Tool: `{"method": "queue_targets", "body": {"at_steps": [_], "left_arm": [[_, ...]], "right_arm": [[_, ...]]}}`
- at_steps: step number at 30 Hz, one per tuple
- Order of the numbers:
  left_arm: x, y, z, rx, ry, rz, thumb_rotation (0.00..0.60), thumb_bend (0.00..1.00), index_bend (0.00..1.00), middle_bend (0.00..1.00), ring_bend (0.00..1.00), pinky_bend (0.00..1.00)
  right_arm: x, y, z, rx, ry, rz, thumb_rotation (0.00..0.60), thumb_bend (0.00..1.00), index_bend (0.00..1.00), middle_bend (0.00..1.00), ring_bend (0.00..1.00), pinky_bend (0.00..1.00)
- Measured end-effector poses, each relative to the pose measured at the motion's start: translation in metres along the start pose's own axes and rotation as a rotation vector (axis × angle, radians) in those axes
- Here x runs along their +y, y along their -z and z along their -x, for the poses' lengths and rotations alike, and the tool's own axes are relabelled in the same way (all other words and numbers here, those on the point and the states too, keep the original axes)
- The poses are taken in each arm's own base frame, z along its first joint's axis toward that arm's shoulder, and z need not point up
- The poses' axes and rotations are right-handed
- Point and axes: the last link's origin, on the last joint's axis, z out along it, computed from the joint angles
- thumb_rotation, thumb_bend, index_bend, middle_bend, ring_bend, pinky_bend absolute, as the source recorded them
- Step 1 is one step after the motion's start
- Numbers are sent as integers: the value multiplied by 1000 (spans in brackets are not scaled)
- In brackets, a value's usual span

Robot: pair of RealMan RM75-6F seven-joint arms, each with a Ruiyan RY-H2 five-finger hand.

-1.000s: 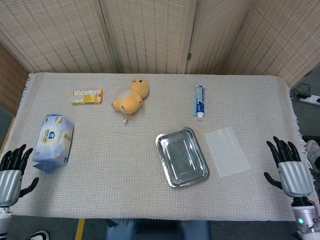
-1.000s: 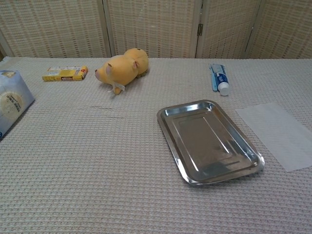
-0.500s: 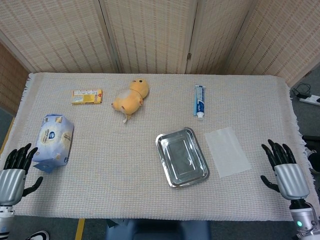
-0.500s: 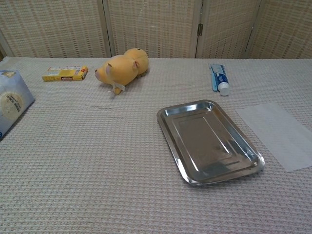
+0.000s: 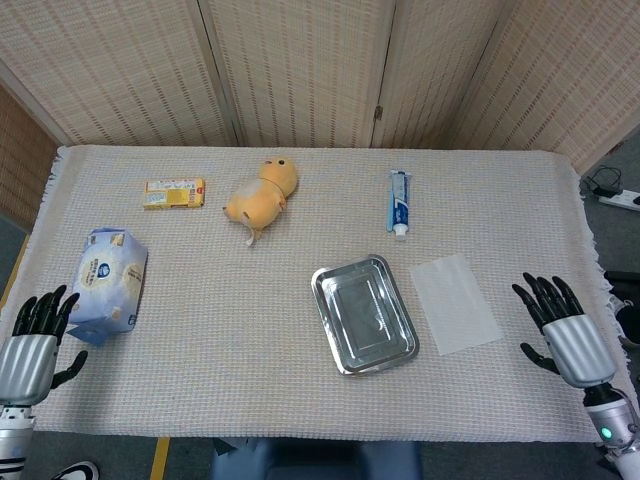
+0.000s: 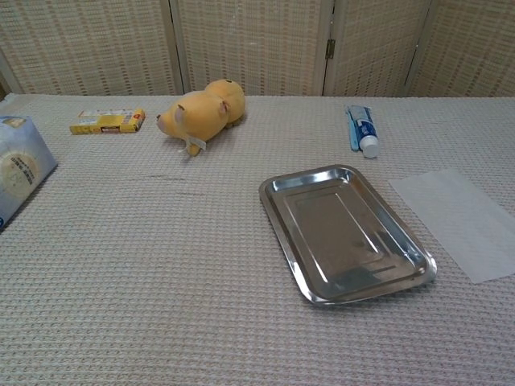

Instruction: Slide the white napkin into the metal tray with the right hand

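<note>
My empty, spread right hand [image 5: 562,330] risks bunching the thin white napkin [image 5: 455,302] against the shallow rectangular metal tray [image 5: 364,313]'s raised rim

No legible text. Printing appears on the toothpaste tube [image 6: 361,129], the yellow box [image 6: 107,121] and the blue tissue pack [image 5: 105,281], but is too small to read.

Woven rattan folding screen [image 5: 300,70] runs along the far edge of the surface [image 5: 250,330], which wears a beige waffle-weave cloth. Grey floor [image 5: 620,165] past the right edge, with a power strip [image 5: 622,199].
</note>
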Motion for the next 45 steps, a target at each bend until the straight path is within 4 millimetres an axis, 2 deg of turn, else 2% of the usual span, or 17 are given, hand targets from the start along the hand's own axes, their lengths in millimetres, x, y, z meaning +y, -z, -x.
{"method": "queue_targets", "body": {"at_steps": [4,8,12,17,27,32,38,45], "left_arm": [[-2,-3,3,-7,-9,-13,600,349,0,0,0,0],[-4,-7,7,-23,-17,-29,600,349,0,0,0,0],[-5,-11,12,-37,-29,-43,600,349,0,0,0,0],[-5,-13,17,-50,-42,-49,600,349,0,0,0,0],[-8,-17,19,-64,-35,-59,600,348,0,0,0,0],[-8,-19,21,-75,-43,-64,600,349,0,0,0,0],[-11,-21,23,-78,-42,-74,600,349,0,0,0,0],[-13,-22,22,-80,-38,-83,600,349,0,0,0,0]], "right_arm": [[11,-5,13,-43,14,-45,600,287,74,0,0,0],[30,-14,27,-103,9,-70,600,287,82,0,0,0],[47,-23,39,-149,36,-82,600,371,86,0,0,0],[58,-33,52,-171,95,-94,600,451,90,0,0,0],[61,-56,72,-213,156,-106,600,451,89,0,0,0],[61,-64,85,-245,133,-68,600,451,50,0,0,0],[52,-70,99,-273,135,-77,600,450,31,0,0,0],[51,-69,106,-299,155,-79,600,451,22,0,0,0]]}}
